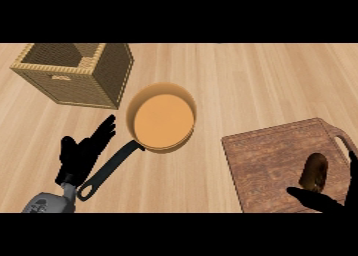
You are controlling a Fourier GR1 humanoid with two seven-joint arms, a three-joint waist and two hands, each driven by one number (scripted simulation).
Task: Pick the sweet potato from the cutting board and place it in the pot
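A brown sweet potato (315, 172) lies on the dark wooden cutting board (270, 160) at the lower right. My right hand (352, 192) is at the board's near right corner, fingers and thumb spread on either side of the sweet potato, not closed on it. An orange pot (163, 120) with a long black handle (112, 167) stands in the middle of the counter. My left hand (82, 152) rests open at the lower left, fingers up, just left of the pot's handle.
A wicker basket (75, 72) stands at the back left, close to the pot's far rim. Bare wooden counter (270, 80) stretches across the back right.
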